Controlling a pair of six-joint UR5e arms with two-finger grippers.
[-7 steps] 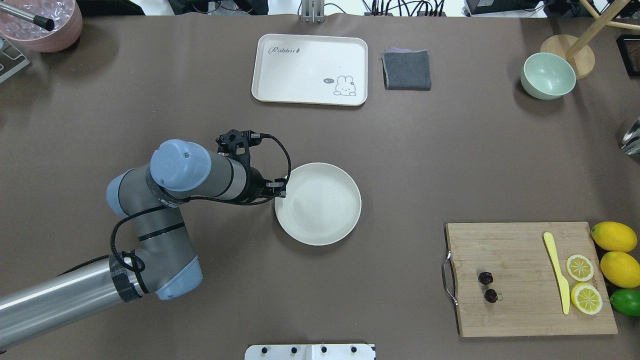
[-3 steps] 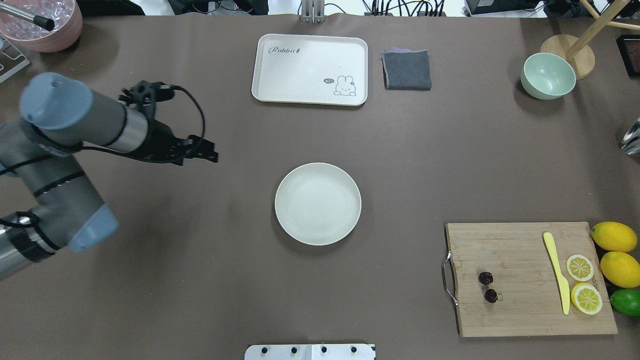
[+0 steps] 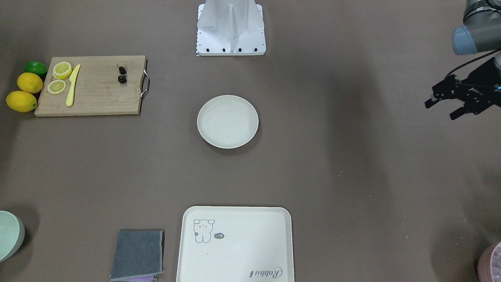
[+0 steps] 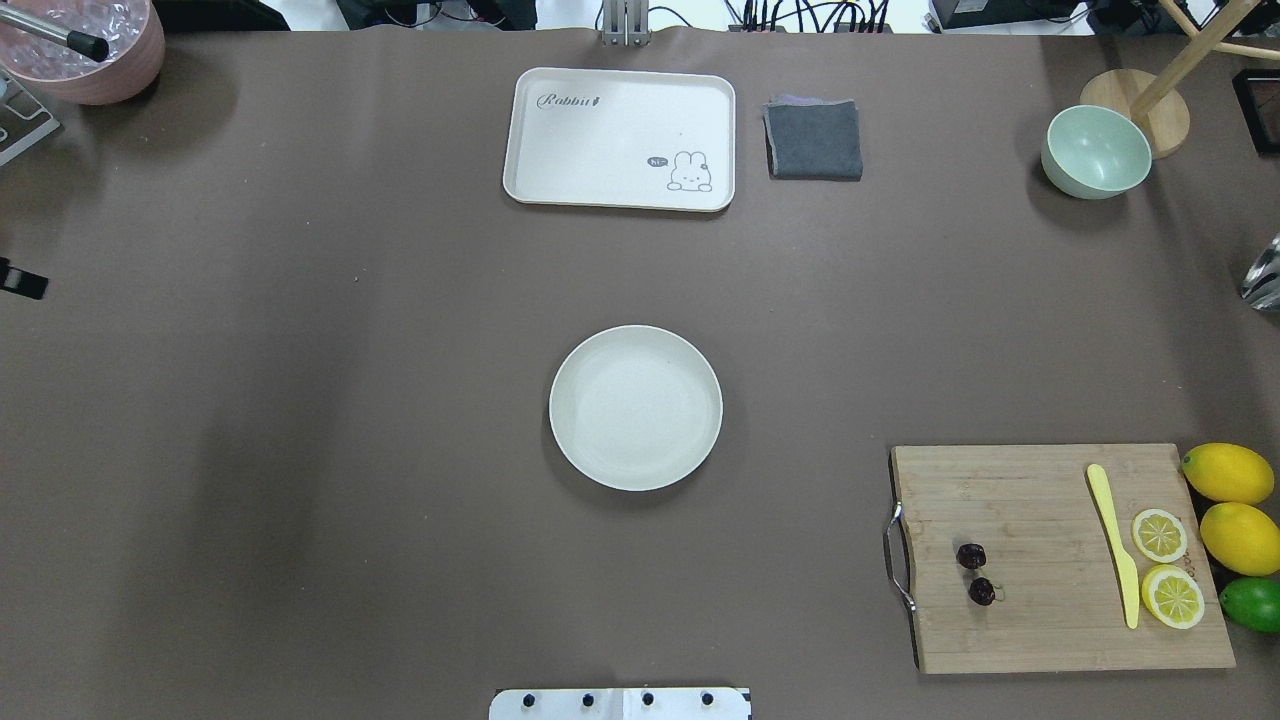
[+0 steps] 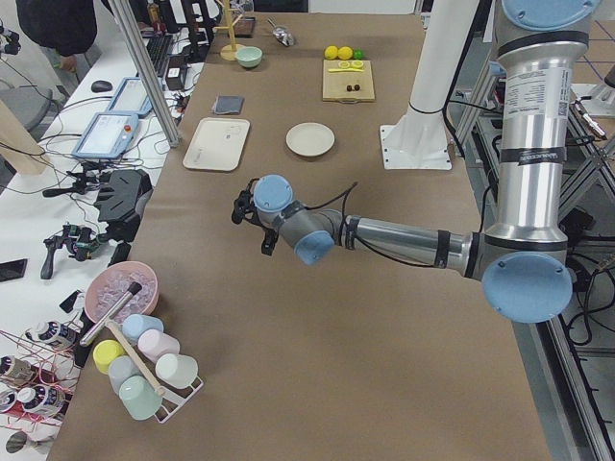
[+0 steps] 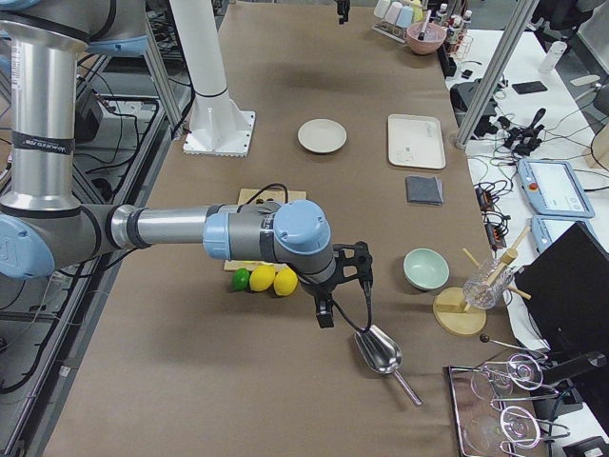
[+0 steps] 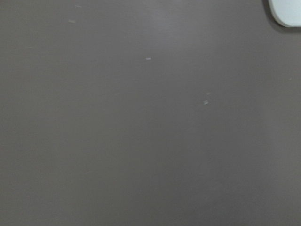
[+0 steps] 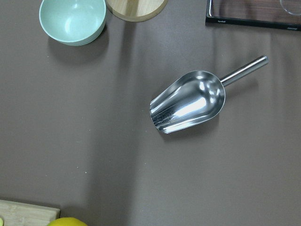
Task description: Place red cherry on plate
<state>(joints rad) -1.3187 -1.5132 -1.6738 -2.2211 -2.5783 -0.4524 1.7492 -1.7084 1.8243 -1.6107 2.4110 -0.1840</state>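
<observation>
Counter point(image 4: 300, 430), brown-covered, with the task's things well apart. Red cherry point(image 4: 970, 556), a pair of tiny, almost black maroon fruits on thin stems, lies on the bamboo cutting board with a metal handle point(image 4: 1040, 620), close to that board's handle end, at the near right of the overhead view. Round, shallow cream-white plate point(image 4: 635, 408) sits at mid-counter, well to the left of the board. On the board's right part lie a yellow plastic knife point(image 4: 1113, 540) and two lemon slices point(image 4: 1160, 535). Two whole lemons point(image 4: 1227, 473) and a green lime point(image 4: 1252, 604) rest just beside its right edge. Along the far side stand a rectangular cream tray with a rabbit drawing point(image 4: 620, 120), a folded grey cloth point(image 4: 813, 140) and a pale green bowl point(image 4: 1096, 152).

The overhead view shows only a black tip of an arm at its left edge. The front-facing view shows the left claw point(image 3: 442, 109) at its right edge, released, its two fingers spread, well apart from the plate.

The right claw point(image 6: 325, 312) appears only in the right side view, just beyond the lemons. Whether it is released or clenched cannot be told from there. Its wrist camera looks down on a shiny metal scoop point(image 8: 188, 101) lying on the counter near the bowl; the overhead view shows only part of the scoop, at its right edge, and the front-facing view none of it. The left wrist camera shows counter cover and a pale curved edge in its upper right corner, too little to identify.
</observation>
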